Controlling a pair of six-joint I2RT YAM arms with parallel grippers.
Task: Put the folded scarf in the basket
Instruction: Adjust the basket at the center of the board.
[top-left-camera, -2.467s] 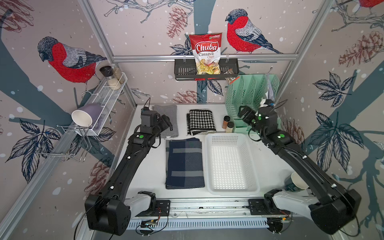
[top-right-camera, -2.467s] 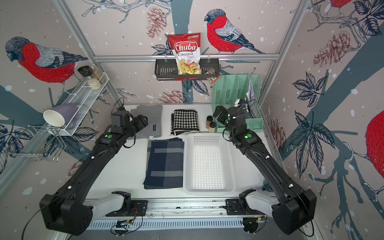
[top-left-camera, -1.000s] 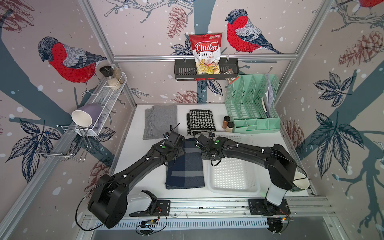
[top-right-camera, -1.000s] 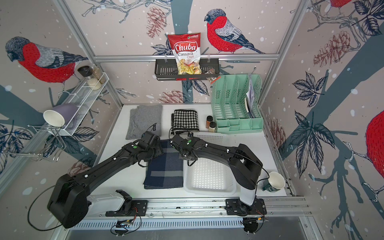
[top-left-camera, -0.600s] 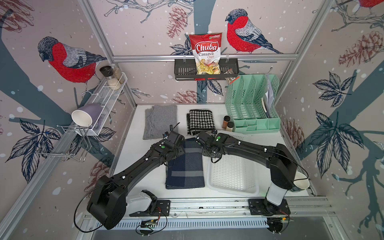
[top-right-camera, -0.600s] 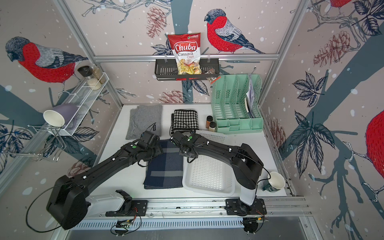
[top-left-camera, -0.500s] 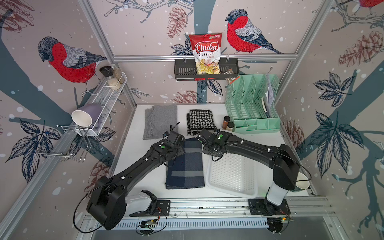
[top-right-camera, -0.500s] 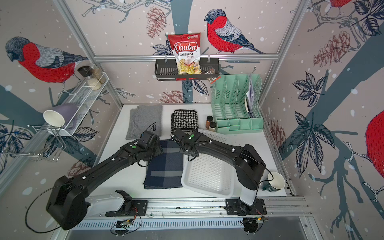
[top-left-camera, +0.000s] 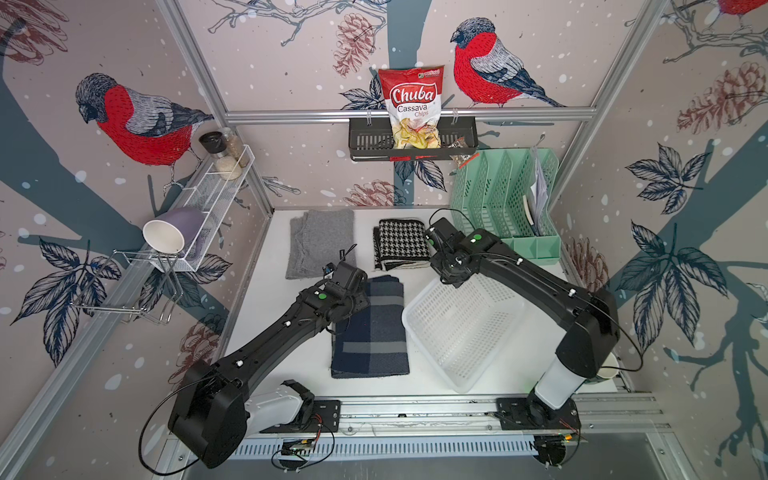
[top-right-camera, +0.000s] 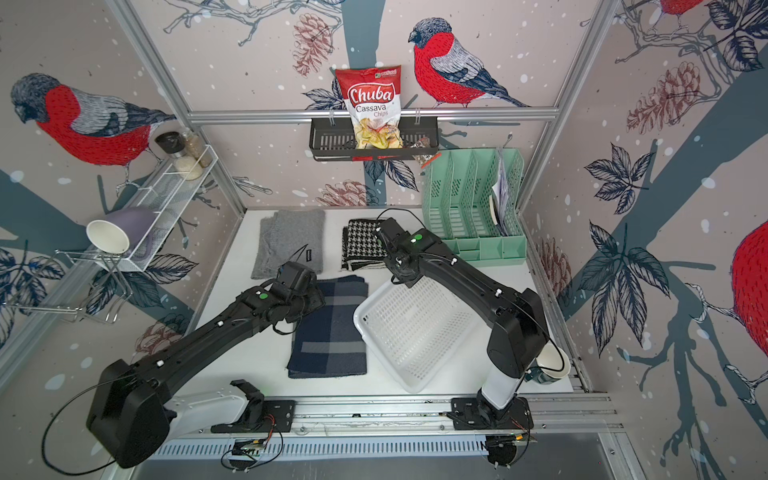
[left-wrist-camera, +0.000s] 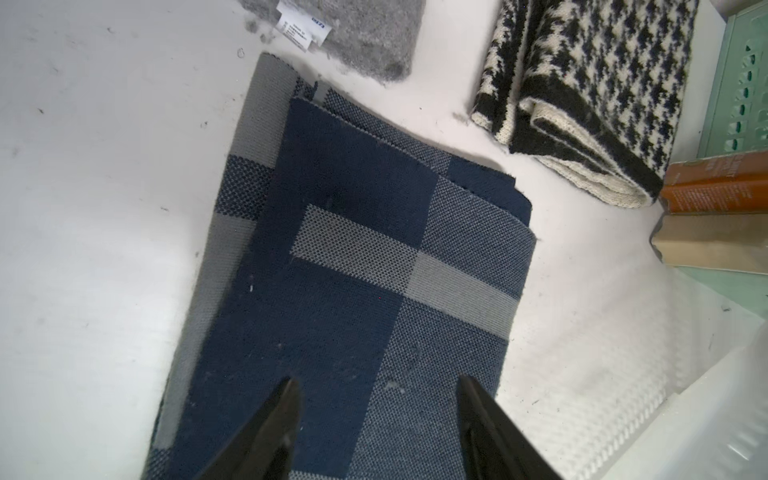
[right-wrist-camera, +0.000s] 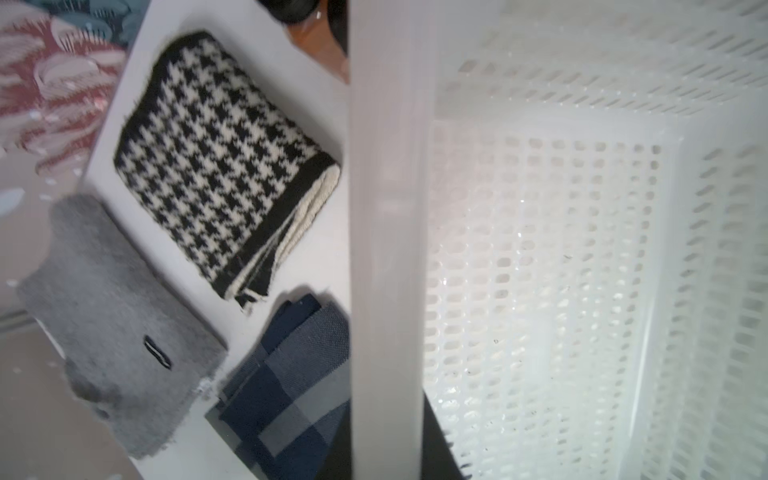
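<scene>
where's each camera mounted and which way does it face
Top views: high over the front rail, facing down toward the back wall; both show the left arm and right arm whole.
Left wrist: on the left arm, facing down past the open left gripper onto the navy checked scarf; only its two fingers show.
Right wrist: on the right arm, facing along the basket rim that the right gripper grips; the gripper itself barely shows.
Shared: both wrist views catch the houndstooth scarf and grey scarf.

We see bullfinch-and-pinecone wallpaper (top-left-camera: 137, 120) on every wall, aluminium frame bars (top-left-camera: 291, 117), a white tabletop (top-left-camera: 274, 286), a black wall shelf (top-left-camera: 365, 143), a white wire shelf (top-left-camera: 208, 195); light is even.
</scene>
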